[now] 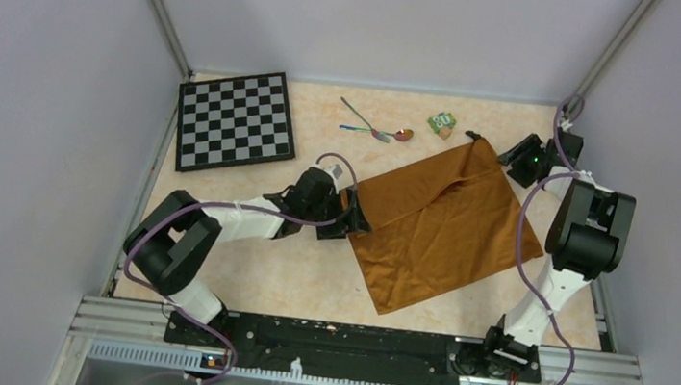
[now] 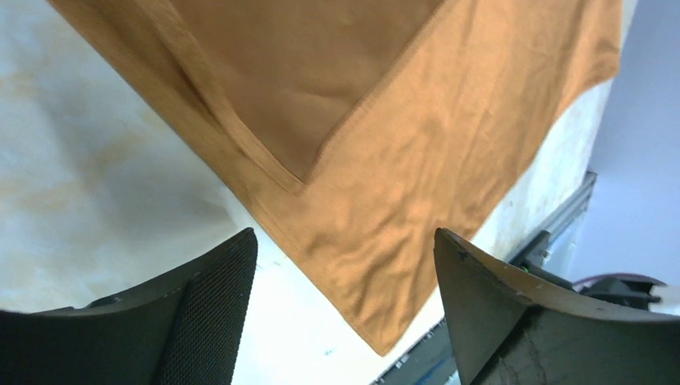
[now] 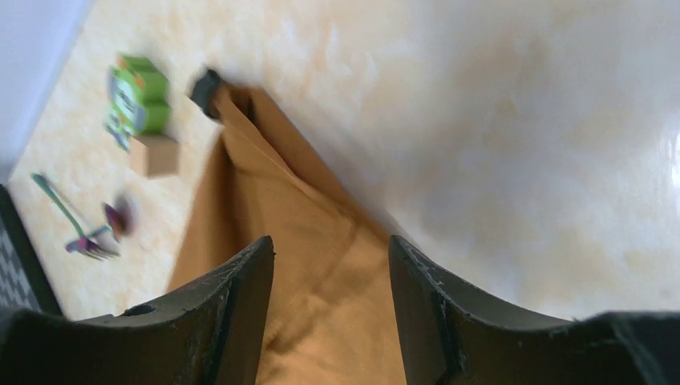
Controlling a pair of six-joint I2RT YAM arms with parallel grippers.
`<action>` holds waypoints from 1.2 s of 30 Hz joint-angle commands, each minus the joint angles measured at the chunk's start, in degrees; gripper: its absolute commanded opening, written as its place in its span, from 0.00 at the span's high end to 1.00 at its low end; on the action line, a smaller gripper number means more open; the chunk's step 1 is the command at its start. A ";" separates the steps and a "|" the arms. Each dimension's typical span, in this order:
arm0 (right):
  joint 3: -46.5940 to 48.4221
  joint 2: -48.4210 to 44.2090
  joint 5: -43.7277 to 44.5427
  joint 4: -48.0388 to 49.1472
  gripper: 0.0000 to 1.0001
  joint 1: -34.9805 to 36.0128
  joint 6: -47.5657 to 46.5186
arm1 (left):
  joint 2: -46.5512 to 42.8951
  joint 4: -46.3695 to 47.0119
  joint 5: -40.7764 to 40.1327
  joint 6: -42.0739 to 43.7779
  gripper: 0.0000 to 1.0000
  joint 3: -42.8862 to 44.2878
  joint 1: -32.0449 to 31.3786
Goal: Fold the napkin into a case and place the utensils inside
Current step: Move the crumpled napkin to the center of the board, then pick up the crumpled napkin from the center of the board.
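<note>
The orange-brown napkin (image 1: 449, 226) lies broad on the table right of centre, with one flap folded over along a diagonal; no narrow case shape shows. My left gripper (image 1: 357, 216) is at its left corner, open, and the cloth (image 2: 417, 160) lies beneath and beyond the jaws with nothing gripped (image 2: 345, 257). My right gripper (image 1: 513, 160) hangs over the napkin's far right edge, open (image 3: 330, 253), the cloth (image 3: 321, 233) under the gap. The utensils (image 1: 375, 130) lie crossed on the table behind the napkin, blurred in the right wrist view (image 3: 90, 234).
A black-and-white chessboard (image 1: 235, 120) lies at the back left. A small green block (image 1: 442, 121) with a tan piece beside it (image 3: 154, 154) sits near the napkin's far corner, where a small black chess piece lies. Walls close in on three sides.
</note>
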 commanded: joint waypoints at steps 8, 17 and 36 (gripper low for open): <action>-28.23 -22.03 0.35 4.79 0.45 6.86 11.71 | -15.05 -16.22 -1.23 8.11 0.01 2.45 -0.12; -36.30 -41.65 8.40 -6.49 0.35 22.33 12.91 | -21.47 -20.00 3.94 7.96 0.01 -0.07 1.09; -26.88 -30.51 -1.40 -7.79 0.49 5.80 6.21 | -2.09 -1.72 5.76 -0.34 0.30 -2.69 -7.79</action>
